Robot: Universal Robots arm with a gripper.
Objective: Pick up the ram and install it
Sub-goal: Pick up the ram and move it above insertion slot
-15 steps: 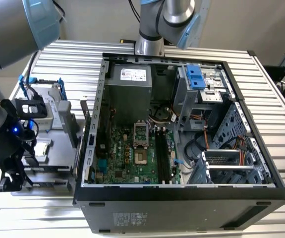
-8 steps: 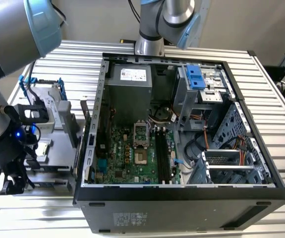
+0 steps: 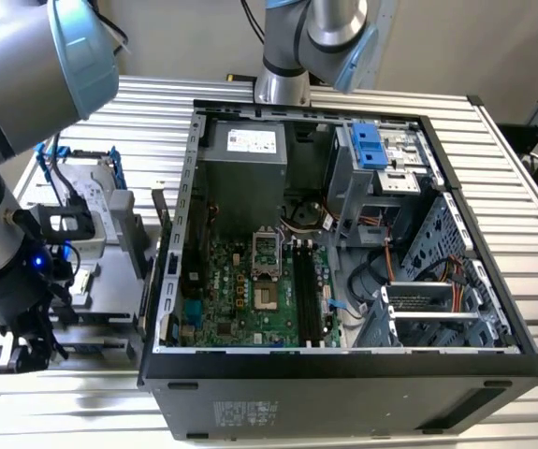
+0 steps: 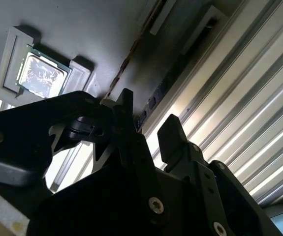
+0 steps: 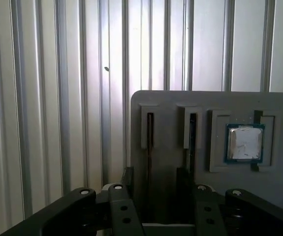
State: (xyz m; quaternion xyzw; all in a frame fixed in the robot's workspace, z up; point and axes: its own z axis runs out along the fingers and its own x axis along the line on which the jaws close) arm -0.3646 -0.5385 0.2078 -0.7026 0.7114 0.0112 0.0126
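Exterior view: open computer case (image 3: 343, 374) on a slatted metal table (image 3: 156, 103), motherboard (image 3: 240, 299) exposed, its long black slots (image 3: 308, 295) with nothing seated in them. Grey tray (image 3: 100, 271) sits on the table beside the case, on the exterior view's left. Arm is bent down at that side, gripper (image 3: 27, 354) low, near the tray's end. Second wrist view: gripper (image 4: 146, 118) spread, clear gap between the two black fingers (image 4: 126, 118); the ram (image 4: 131, 46) shows as a dark strip with chips running along the tray (image 4: 82, 29) toward that gap; square silver chip (image 4: 40, 73) in its own pocket off to the side. First wrist view: ram (image 5: 150, 132) stands on edge in a narrow tray groove and lines up between the spread fingers (image 5: 127, 179); can't tell if they touch it. Second stick (image 5: 192, 130) is in the neighbouring groove, just outside the gap. Chip (image 5: 244, 142) is in a square pocket beyond that.
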